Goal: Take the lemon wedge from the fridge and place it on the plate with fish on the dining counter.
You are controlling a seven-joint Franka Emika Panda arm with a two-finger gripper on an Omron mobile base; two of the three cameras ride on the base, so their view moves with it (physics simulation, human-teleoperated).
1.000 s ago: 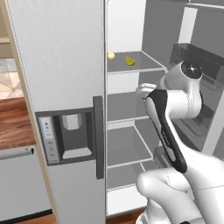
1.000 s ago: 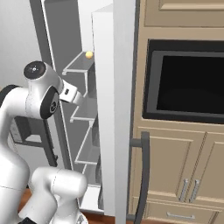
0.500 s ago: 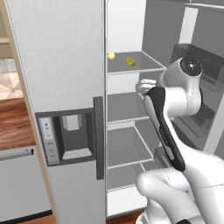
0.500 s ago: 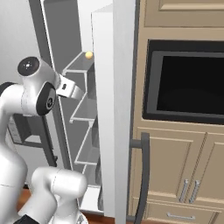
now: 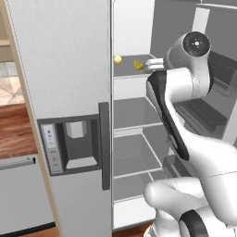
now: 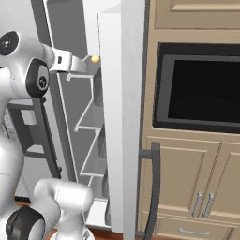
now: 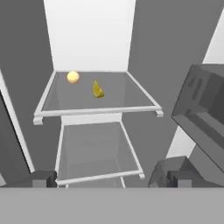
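The fridge [image 5: 60, 92] stood with 1 smooth light-grey door shut, its dispenser recess [image 5: 74, 143] and dark vertical handle [image 5: 105, 146] facing the left base camera, and the other side open onto grey shelves. The white arm [image 5: 185, 83] reached in at upper-shelf height. On that glassy upper shelf [image 7: 65, 105] the lemon wedge [image 7: 97, 89] lay with its long axis running from front to back and tip pointing up in the hand view, just beside a round pale fruit [image 7: 73, 77]. The right base view added a tan cabinet [image 6: 187, 183] with a black oven window [image 6: 206, 89]. The gripper [image 7: 109, 177] hung well short of the wedge, jaws spread wide around nothing.
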